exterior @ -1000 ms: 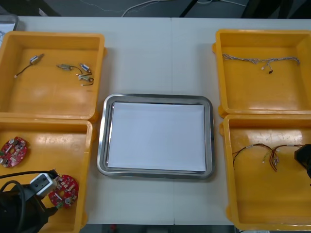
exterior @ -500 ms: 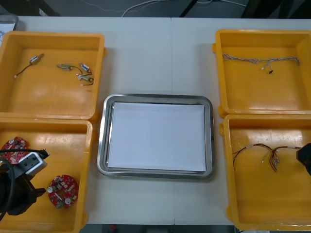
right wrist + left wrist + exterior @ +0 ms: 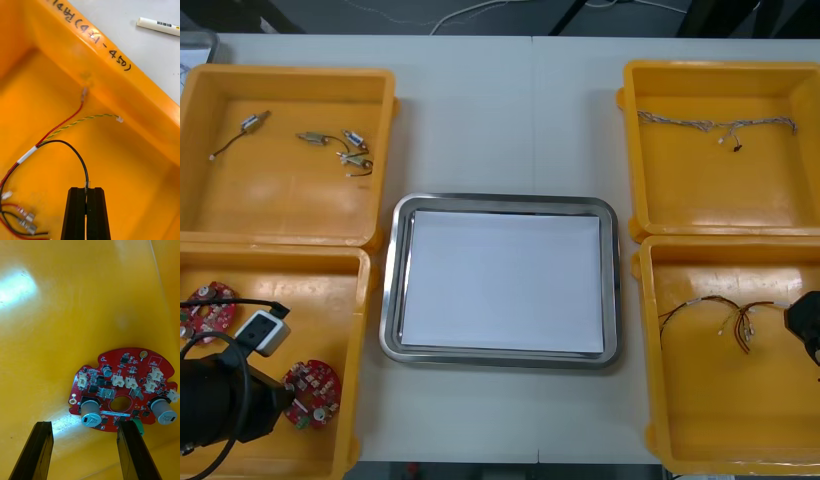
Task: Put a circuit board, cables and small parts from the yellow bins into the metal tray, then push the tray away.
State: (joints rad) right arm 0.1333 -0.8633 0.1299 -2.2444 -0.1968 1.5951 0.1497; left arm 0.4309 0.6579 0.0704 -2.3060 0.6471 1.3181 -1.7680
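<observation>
A round red circuit board (image 3: 310, 392) (image 3: 122, 390) lies in the near left yellow bin (image 3: 310, 310). My left gripper (image 3: 280, 402) (image 3: 84, 450) hangs open just short of it, the board's edge by one finger (image 3: 131, 450). A second red board (image 3: 208, 308) lies farther back in that bin. In the near right bin (image 3: 720, 410), the red and yellow cable (image 3: 720, 315) (image 3: 60, 129) lies on the floor. My right gripper (image 3: 805, 325) (image 3: 86, 193) is shut, with the bundle's black strand (image 3: 80, 161) running in between its fingertips. The metal tray (image 3: 392, 290), white inside, sits between the bins.
The far left bin (image 3: 280, 200) holds several small metal parts (image 3: 345, 150). A twisted blue and white cable (image 3: 715, 125) lies in the far right bin (image 3: 720, 200). A white pen (image 3: 157, 25) lies on the table beyond the near right bin's wall.
My left arm moved slightly over the near left bin and now points at the nearer board. The right gripper edged slightly toward the cable.
</observation>
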